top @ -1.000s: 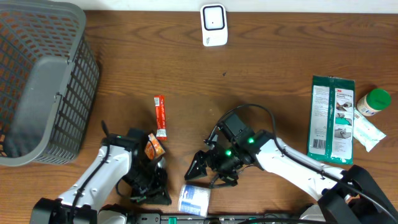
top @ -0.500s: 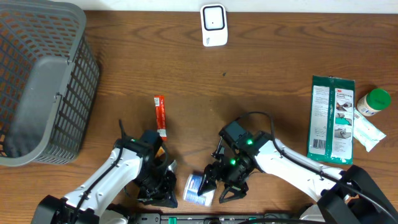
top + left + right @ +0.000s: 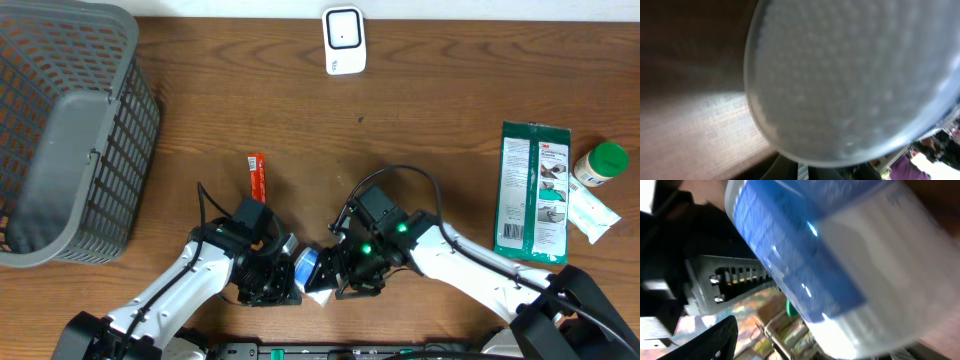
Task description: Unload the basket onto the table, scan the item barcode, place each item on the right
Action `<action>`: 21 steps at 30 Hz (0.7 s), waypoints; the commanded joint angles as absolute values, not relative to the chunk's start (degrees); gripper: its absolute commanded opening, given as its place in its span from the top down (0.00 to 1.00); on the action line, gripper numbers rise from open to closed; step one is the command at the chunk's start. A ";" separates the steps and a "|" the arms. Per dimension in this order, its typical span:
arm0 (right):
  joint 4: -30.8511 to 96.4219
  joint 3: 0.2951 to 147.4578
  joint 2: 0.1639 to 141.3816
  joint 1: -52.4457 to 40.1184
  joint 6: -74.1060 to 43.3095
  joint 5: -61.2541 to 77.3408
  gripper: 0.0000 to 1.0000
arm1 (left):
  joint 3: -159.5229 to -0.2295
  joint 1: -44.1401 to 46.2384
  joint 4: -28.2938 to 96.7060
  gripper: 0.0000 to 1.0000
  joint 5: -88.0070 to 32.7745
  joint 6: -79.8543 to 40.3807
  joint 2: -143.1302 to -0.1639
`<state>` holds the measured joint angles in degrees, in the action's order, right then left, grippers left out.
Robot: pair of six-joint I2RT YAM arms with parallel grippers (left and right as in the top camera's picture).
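Overhead: the cylindrical plastic container (image 3: 306,266), blue label over white, is near the front edge of the wooden tabletop (image 3: 430,120), about mid-width, with the right gripper (image 3: 326,276) clamped around it. The left gripper (image 3: 282,258), fingers pressed together, noses right up against its other end. The white rounded-square scanner (image 3: 342,40) stands at the far edge.

Left wrist: the container's frosted, dimpled round end fills the frame over streaky wood grain.

Right wrist: a glossy blue label band, with milky plastic beside it.
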<state>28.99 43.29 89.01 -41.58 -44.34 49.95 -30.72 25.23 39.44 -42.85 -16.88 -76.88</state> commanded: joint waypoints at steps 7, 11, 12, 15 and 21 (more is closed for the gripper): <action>28.05 43.33 89.25 -37.93 -43.09 42.81 0.21 | -33.19 25.43 34.57 0.90 -34.89 -22.28 -77.10; 27.35 43.33 89.25 -37.82 -44.56 38.00 0.21 | -34.87 25.43 34.57 0.90 -33.54 -22.83 -77.10; 27.31 43.33 89.25 -37.80 -45.15 36.45 0.21 | -35.46 25.43 34.57 0.90 -32.62 -22.83 -77.10; 26.50 43.33 89.25 -37.80 -46.59 32.99 0.22 | -37.45 25.43 34.15 0.90 -29.32 -22.85 -77.10; 24.95 43.33 89.25 -37.80 -46.92 30.09 0.20 | -38.24 25.41 30.87 0.90 -24.38 -22.85 -77.10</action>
